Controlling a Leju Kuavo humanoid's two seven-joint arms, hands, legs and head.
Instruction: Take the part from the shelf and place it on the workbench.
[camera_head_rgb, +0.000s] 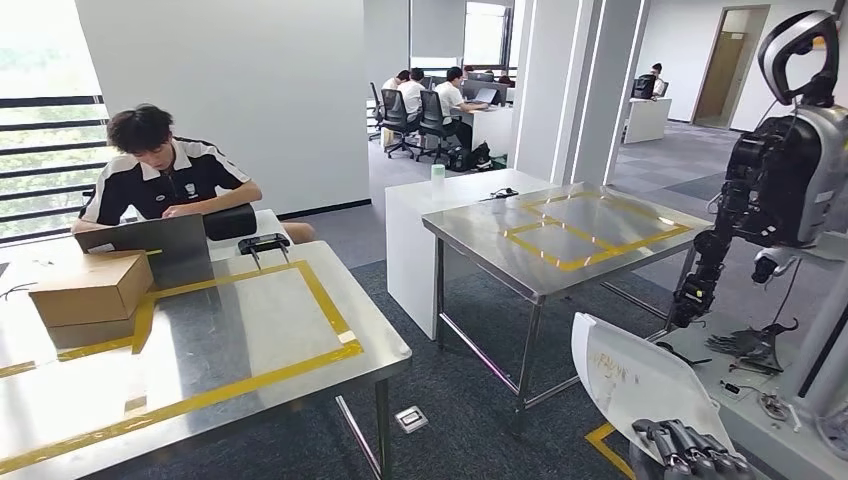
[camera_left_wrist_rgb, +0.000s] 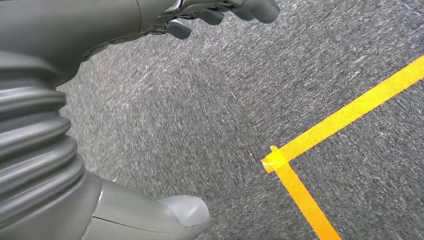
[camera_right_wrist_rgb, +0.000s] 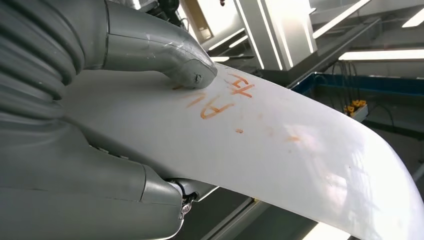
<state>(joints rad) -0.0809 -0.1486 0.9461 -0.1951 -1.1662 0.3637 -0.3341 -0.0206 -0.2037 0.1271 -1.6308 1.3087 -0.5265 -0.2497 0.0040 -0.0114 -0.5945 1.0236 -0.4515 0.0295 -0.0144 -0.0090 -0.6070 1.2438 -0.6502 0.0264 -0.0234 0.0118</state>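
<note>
Holding the white curved part (camera_head_rgb: 640, 385) low at the robot's right side, your right hand (camera_head_rgb: 690, 445) grips it with fingers below and the thumb (camera_right_wrist_rgb: 187, 70) pressed on its orange-lettered face. The left hand (camera_left_wrist_rgb: 200, 15) hangs over grey carpet (camera_left_wrist_rgb: 200, 125) beside yellow floor tape (camera_left_wrist_rgb: 320, 135); you cannot tell whether its fingers are apart. Pickup looks done; placing remains, with two taped steel tables (camera_head_rgb: 560, 240) ahead.
</note>
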